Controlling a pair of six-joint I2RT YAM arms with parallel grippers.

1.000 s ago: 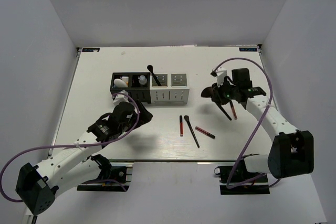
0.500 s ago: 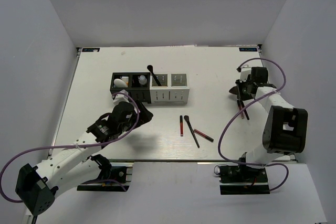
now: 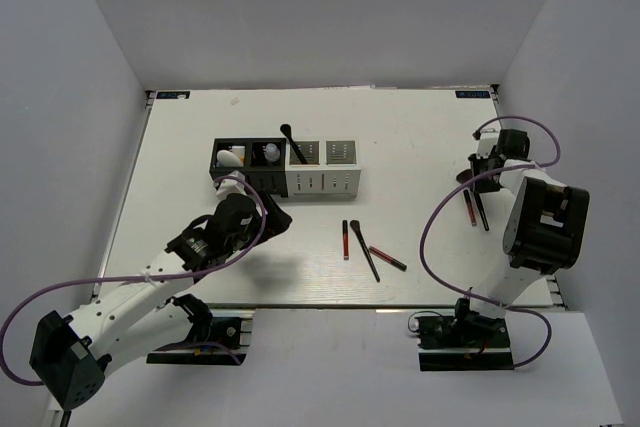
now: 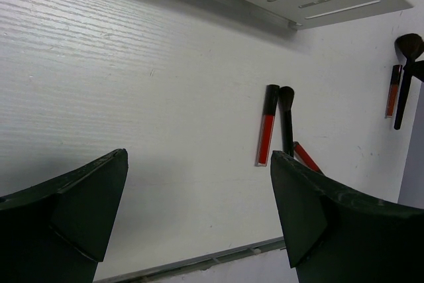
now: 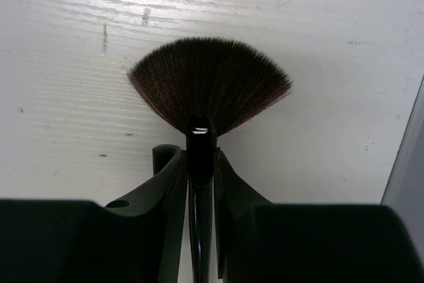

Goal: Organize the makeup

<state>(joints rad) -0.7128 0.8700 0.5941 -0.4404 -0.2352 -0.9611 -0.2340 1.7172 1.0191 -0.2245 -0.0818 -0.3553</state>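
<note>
Black fan brush (image 5: 209, 81): sitting clamped in the right end effector (image 5: 199, 157), bristles facing the desk (image 5: 66, 64).
Change: the right end effector is swinging out to the desk's far right edge, carrying the brush well away from the boxes (image 3: 285, 169), so no slot is getting filled.
Left end effector (image 4: 197, 164): hovering with fingers apart, not moving.
Red sticks (image 4: 266, 127): lying mid-desk, waiting.
Writing: nothing is showing legibly.

Overhead view down on whole table (image 3: 180, 147), wrist views close, left shares the red sticks (image 4: 266, 130)
</note>
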